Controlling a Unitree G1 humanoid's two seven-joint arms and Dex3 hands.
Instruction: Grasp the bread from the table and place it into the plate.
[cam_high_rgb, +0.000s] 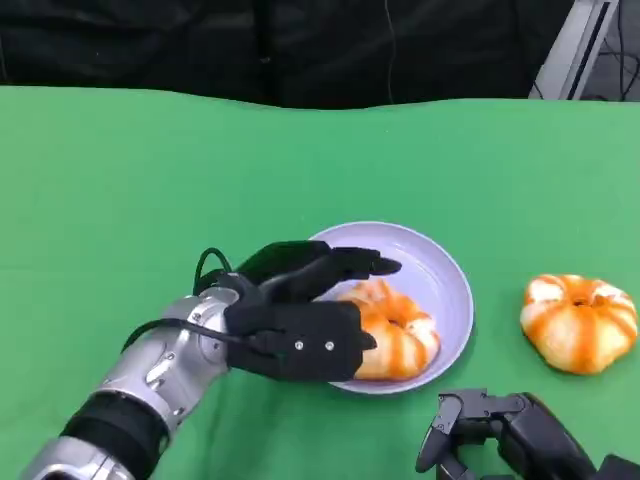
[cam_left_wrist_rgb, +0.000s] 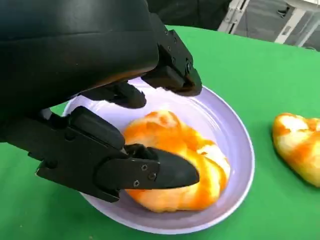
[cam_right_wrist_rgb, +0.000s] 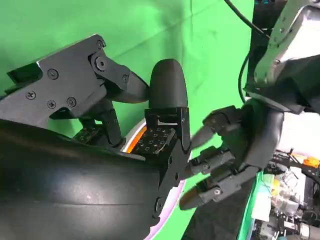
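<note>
The left hand (cam_high_rgb: 300, 325) is letting go of a bread (cam_high_rgb: 395, 330) lying in the plate (cam_high_rgb: 445, 285); the right hand (cam_high_rgb: 505, 432) is resting empty, fingers apart, near a second bread (cam_high_rgb: 580, 322).

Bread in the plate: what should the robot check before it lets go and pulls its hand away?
1. Bread in the plate rests inside the plate: ok.
2. Left hand fingers clear of that bread: not ok, one touches it.
3. Bread lying flat, not on the rim: ok.
4. Second bread apart from the plate, on the table: ok.
5. Right hand out of the way: ok, near the table edge.
6. Left hand's grip fully released: cannot tell.
</note>
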